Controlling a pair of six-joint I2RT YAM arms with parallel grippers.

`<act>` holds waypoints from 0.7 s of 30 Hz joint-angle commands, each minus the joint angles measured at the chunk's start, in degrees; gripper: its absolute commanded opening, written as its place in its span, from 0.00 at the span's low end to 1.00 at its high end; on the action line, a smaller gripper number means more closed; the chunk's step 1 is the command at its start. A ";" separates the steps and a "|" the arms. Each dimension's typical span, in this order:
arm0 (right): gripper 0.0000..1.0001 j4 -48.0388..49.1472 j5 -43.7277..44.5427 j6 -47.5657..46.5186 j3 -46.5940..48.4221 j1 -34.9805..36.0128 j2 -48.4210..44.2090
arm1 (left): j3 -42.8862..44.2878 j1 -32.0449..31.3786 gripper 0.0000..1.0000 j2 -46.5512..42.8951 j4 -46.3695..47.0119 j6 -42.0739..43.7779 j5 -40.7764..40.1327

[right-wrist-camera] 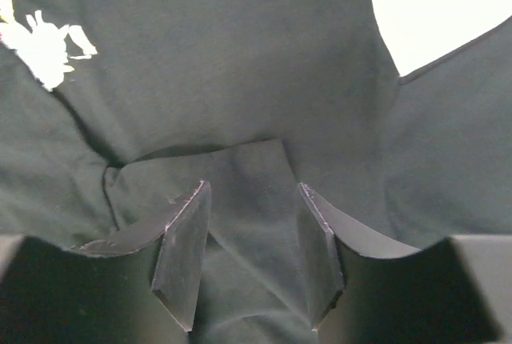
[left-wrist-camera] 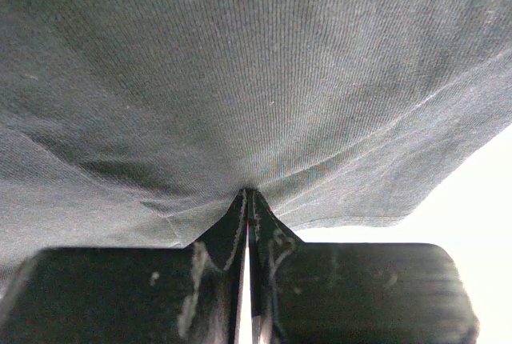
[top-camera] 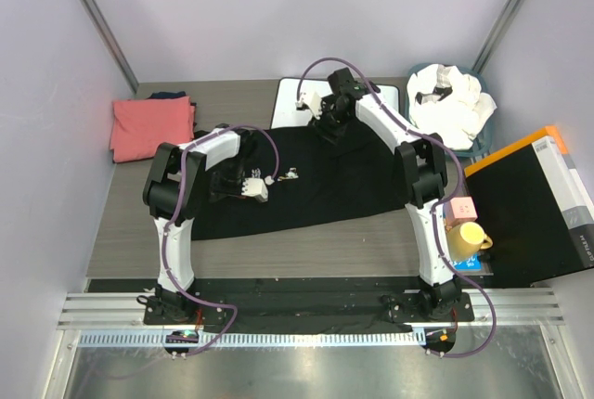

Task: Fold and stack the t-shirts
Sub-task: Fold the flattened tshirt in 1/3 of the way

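Note:
A black t-shirt (top-camera: 316, 186) lies spread across the middle of the table, with white print (top-camera: 288, 175) showing on it. My left gripper (top-camera: 227, 183) is at the shirt's left part. In the left wrist view it (left-wrist-camera: 248, 194) is shut on a pinch of the black cloth (left-wrist-camera: 240, 64). My right gripper (top-camera: 327, 130) is at the shirt's far edge. Its jaws (right-wrist-camera: 252, 188) stand open, and a flap of black cloth (right-wrist-camera: 224, 56) lies loose between the fingers. A coral-pink t-shirt (top-camera: 151, 127) lies folded at the back left. White t-shirts (top-camera: 452, 102) fill a basket at the back right.
A flat white board with a black rim (top-camera: 290, 100) lies under the black shirt's far edge. At the right are a yellow cup (top-camera: 469, 237), a small pink block (top-camera: 461, 207) and a black panel with an orange edge (top-camera: 529, 199).

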 commanded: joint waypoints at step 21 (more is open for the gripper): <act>0.08 2.27 0.03 0.87 5.09 0.11 5.99 | 0.29 0.01 0.00 1.81 2.79 1.40 4.09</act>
